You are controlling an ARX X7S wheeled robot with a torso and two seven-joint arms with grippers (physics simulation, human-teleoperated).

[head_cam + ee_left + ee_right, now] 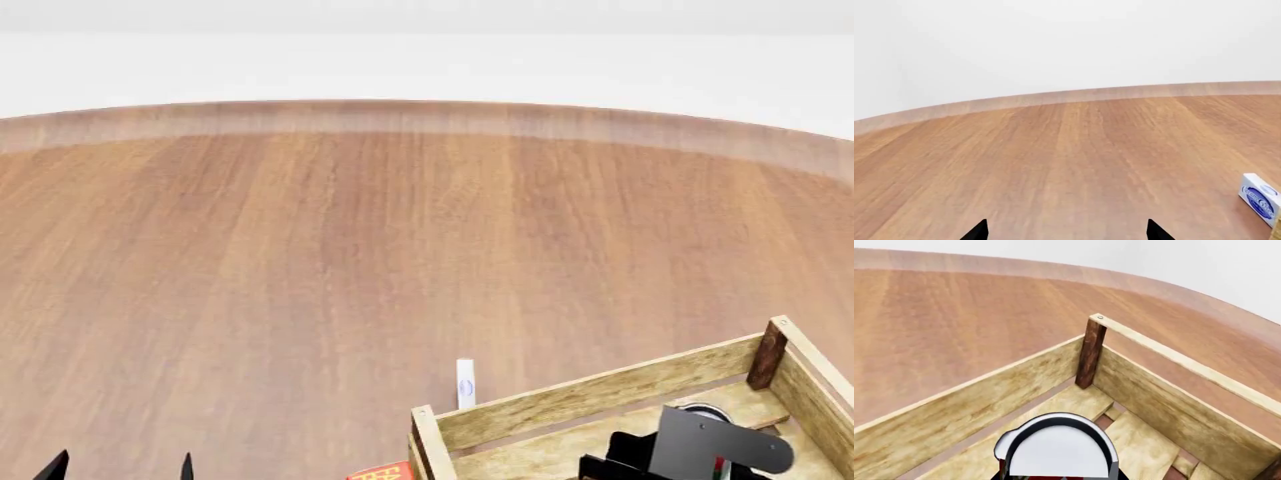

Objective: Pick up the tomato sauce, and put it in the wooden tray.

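Note:
The tomato sauce shows its silvery-white top and a strip of red label close under the right wrist camera, inside the wooden tray. Black fingers of my right gripper hug both sides of the can, shut on it. From the head, the right gripper sits low inside the tray at the bottom right, with the can's rim just beyond it. Whether the can rests on the slats I cannot tell. My left gripper is at the bottom left, open over bare table.
A small white-and-blue box stands on the wooden table just outside the tray's far-left wall, also seen in the left wrist view as the box. A red-orange item peeks by the tray's left corner. The round table's far edge curves ahead.

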